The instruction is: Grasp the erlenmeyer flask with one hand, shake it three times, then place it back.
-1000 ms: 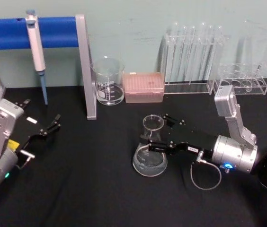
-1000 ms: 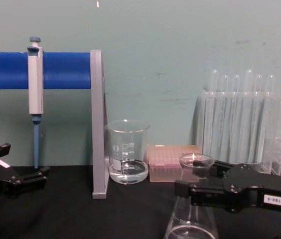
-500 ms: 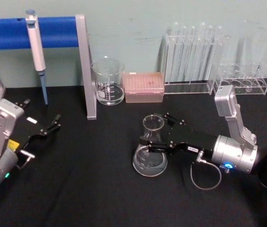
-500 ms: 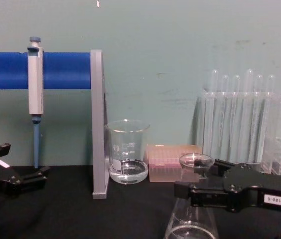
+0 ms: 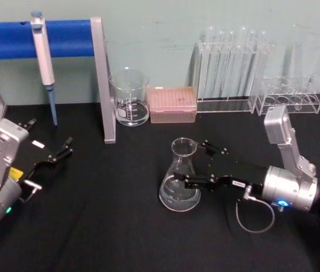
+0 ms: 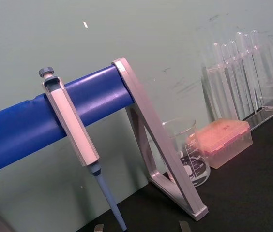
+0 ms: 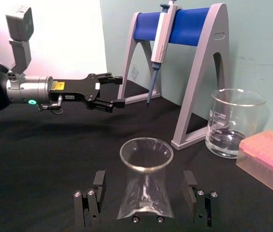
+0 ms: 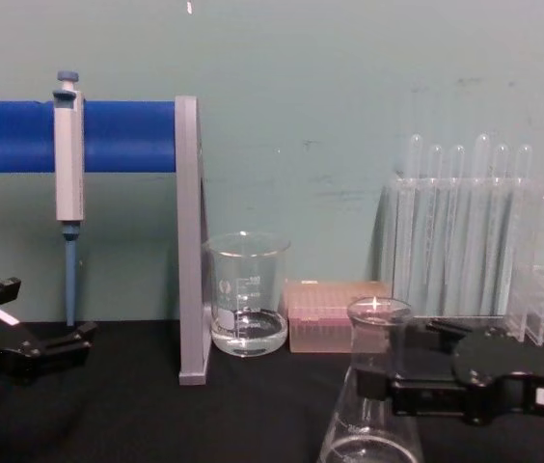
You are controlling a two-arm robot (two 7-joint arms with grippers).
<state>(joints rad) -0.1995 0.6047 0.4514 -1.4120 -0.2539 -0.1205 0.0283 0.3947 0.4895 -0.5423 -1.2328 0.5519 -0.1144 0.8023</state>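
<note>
**Flask stands alone on the black table, right gripper open beside it**

A blue-barred stand (image 5: 41,38) with grey legs spans the back left of the black table (image 5: 109,226), a grey-and-white pipette (image 5: 42,54) hanging from the bar. Along the green wall to the right stand a clear rack of test tubes (image 5: 228,68), a smaller clear rack (image 5: 293,96), a pink tip box (image 5: 172,104) and a glass beaker (image 5: 129,97) holding a little clear liquid.

The right gripper (image 5: 197,165) reaches in from the right well above the table, its two black fingers spread wide on either side of the flask's neck without touching the glass; in the right wrist view the fingers (image 7: 90,200) sit well clear of the glass on both sides. The left gripper (image 5: 64,149) rests idle at the far left of the table, its fingers parted and holding nothing.

The flask (image 5: 180,177) stands upright near the middle of the table, in front of the tip box. It is clear glass, cone-shaped, with a wide round base, a narrow neck and a flared rim; a shallow pool of clear liquid shows at the bottom.
</note>
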